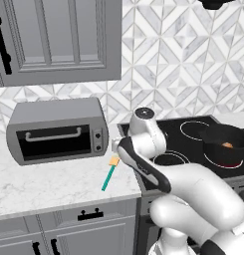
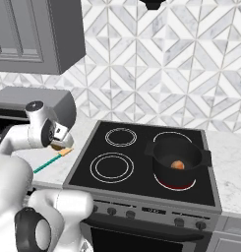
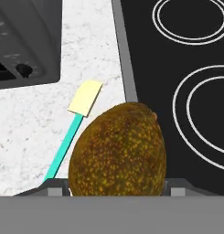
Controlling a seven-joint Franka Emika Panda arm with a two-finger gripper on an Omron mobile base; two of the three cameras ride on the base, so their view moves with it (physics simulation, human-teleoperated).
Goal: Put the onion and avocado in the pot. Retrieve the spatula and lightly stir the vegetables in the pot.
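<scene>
Tool [image 2: 60, 142]: two-finger type, on the white arm, poised above the seam where the marble desk [image 1: 49, 182] meets the left edge of the stove [image 2: 141, 172]. Jaws stand wide, pinching the avocado [image 3: 118, 151] between them; in the hand view the fruit sits directly between the finger tips, brown-olive with yellow speckling, narrow end pointing away from the camera.

Avocado: held clear of the desk, over the stove's left rim, well apart from the pot.

Spatula [image 1: 109, 176]: teal handle, pale tan blade; lies flat on the desk just beside the stove's left edge, blade end toward the toaster oven, handle running toward the desk's front edge. Below and beside the held avocado in the hand view; not touching it.

Pot [image 2: 178, 162]: black, low-walled, on the front right burner ring, which glows red beneath it.

Onion [image 2: 177, 165]: orange-brown ball, resting inside the pot on its floor.

Toaster oven [image 1: 56, 129]: grey, dark glass door with bar handle, two knobs at its right; stands on the desk left of the stove, against the patterned tile wall.

Wall cabinet [image 1: 54, 40]: grey panelled doors, above the toaster oven.
</scene>
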